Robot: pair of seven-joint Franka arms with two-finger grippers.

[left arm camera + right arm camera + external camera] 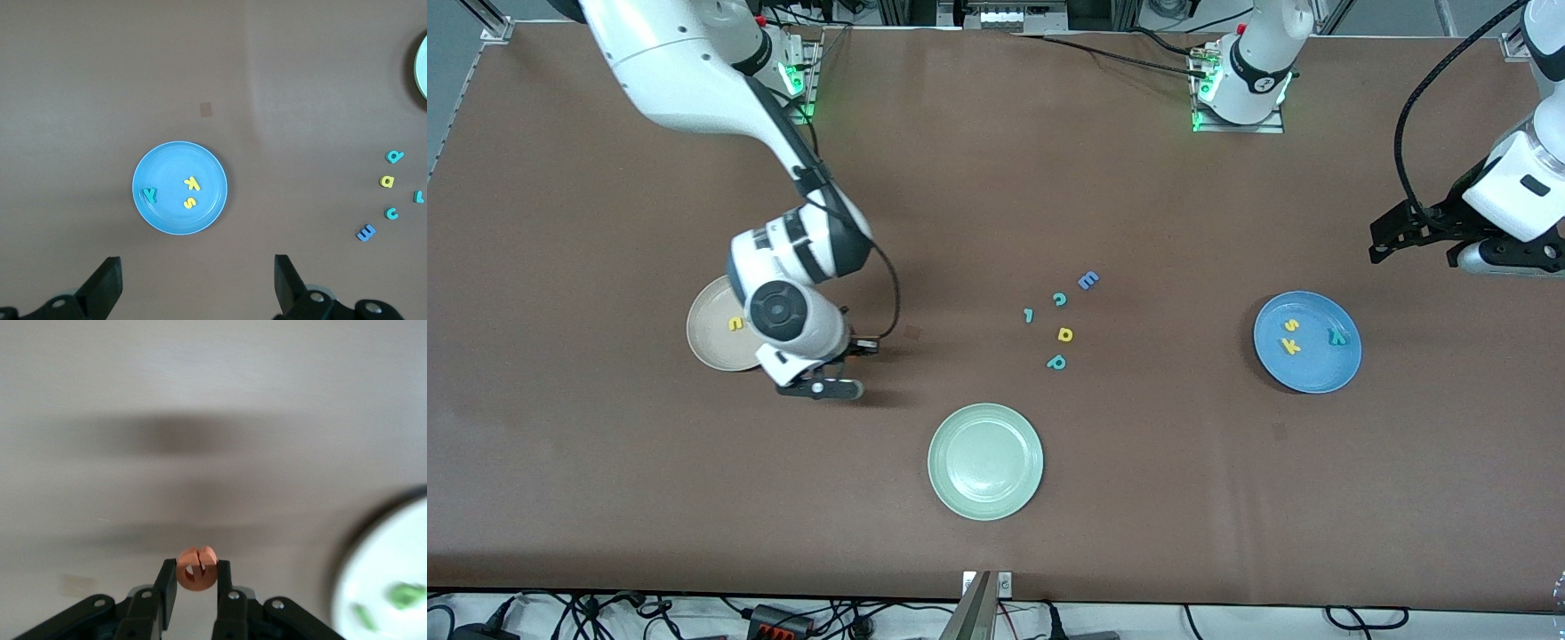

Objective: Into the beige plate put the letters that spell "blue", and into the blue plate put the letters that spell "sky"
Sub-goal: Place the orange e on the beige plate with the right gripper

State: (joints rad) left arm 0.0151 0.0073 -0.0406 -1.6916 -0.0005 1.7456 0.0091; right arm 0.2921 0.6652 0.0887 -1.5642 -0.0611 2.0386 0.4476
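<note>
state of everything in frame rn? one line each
right gripper: shut on orange "e", beside the beige plate
left gripper: open, waiting above the blue plate
blue plate: holds yellow "s", yellow "k", teal "y"
beige plate: holds yellow "u", two green letters
pale green plate: empty

You've got a brown table (605,498) carrying three plates and five loose letters. The beige plate (704,347) is just beside the right gripper (845,369) jaws, and the pale green plate (985,460) is near them. The blue plate (1316,373) is near the left gripper (1385,242) jaws. Between both sets of jaws are a blue blocky letter (1088,281), teal c (1059,300), small teal letter (1029,315), yellow a-like letter (1064,334) and teal p (1056,362).
</note>
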